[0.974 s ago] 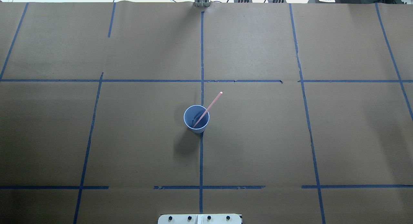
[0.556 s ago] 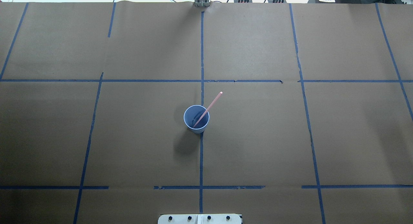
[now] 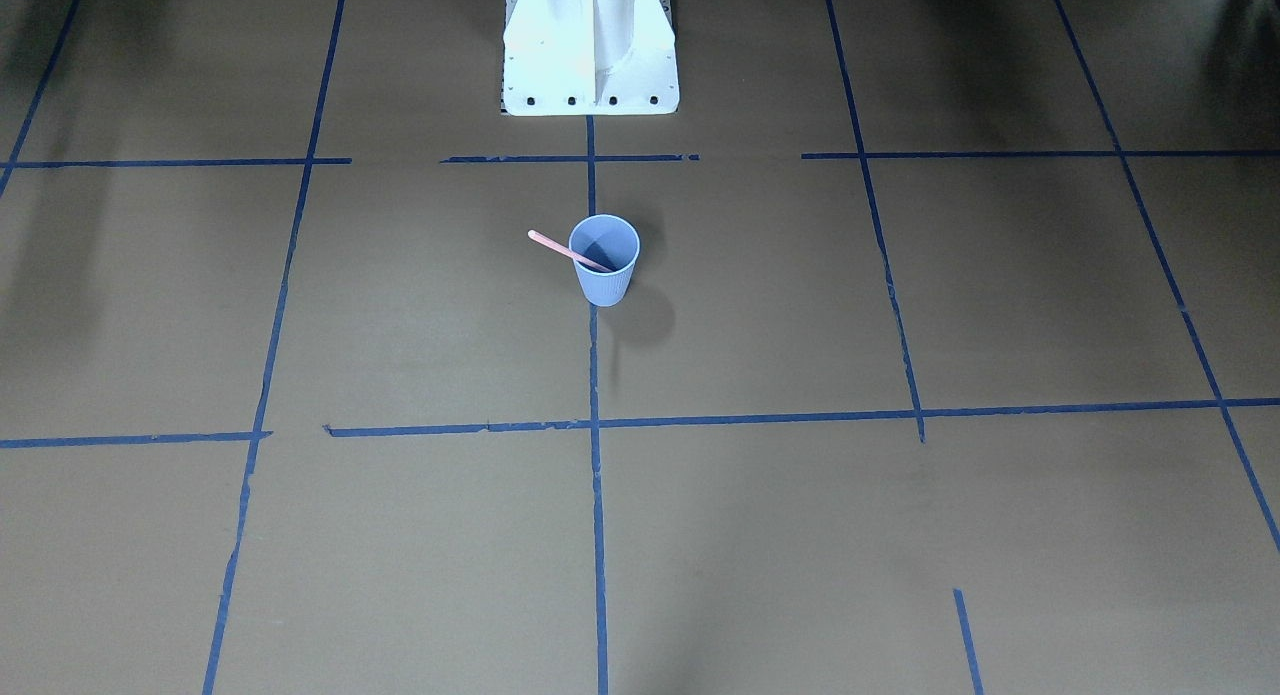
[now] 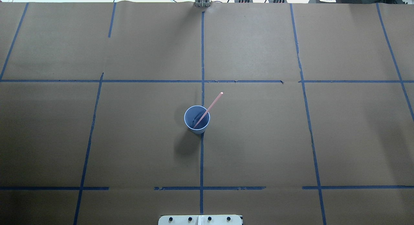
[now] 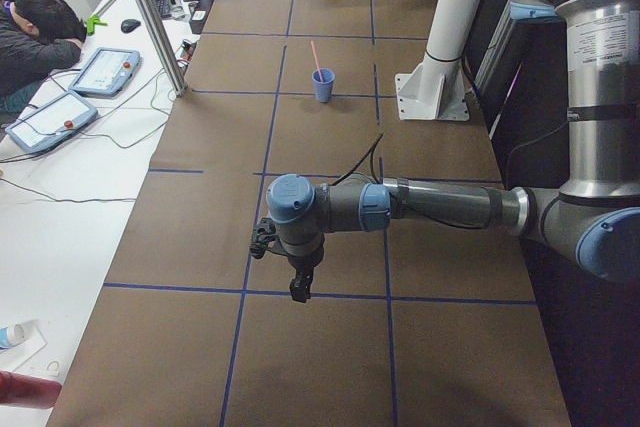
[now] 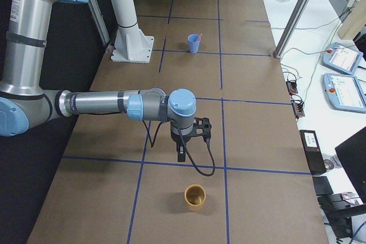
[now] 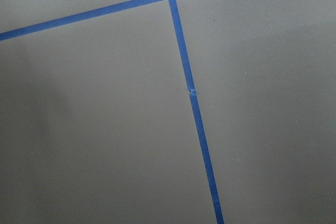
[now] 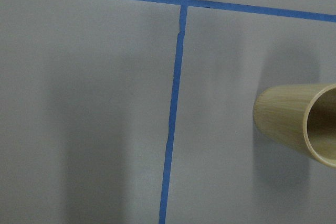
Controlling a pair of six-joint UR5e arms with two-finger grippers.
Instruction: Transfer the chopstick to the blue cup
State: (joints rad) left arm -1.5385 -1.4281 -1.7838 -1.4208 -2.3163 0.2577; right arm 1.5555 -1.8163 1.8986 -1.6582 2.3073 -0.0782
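Quick status from my remote seat. The chopstick [image 4: 212,105] is in the blue cup [image 4: 197,119]. Its lower end sits down inside and the shaft leans on the rim, with the upper end poking out well above it. It tilts away from the robot's base [image 4: 200,220] and toward the robot's right. The cup stands upright pretty much mid-table, right on the centre strip of blue tape [image 4: 202,56] over the brown paper, and nothing is touching it.

Both arms are parked way out at opposite ends of the table, well apart from the cup. The left gripper [image 5: 299,290] points down over the paper close to a tape crossing. I only get it in the left side view, so I honestly can't tell if its fingers are spread or closed. Its wrist cam shows just paper and crossing tape lines.

Same story for the right gripper [image 6: 180,154]: it points down above a tape line, it shows only in the right side view, and I can't tell its finger state. A tan wooden cup [image 6: 194,196] stands upright near it, and that cup shows at the right edge of the right wrist cam.

A person [image 5: 35,42] sits at the white bench beside the table, next to two teach pendants [image 5: 105,69].
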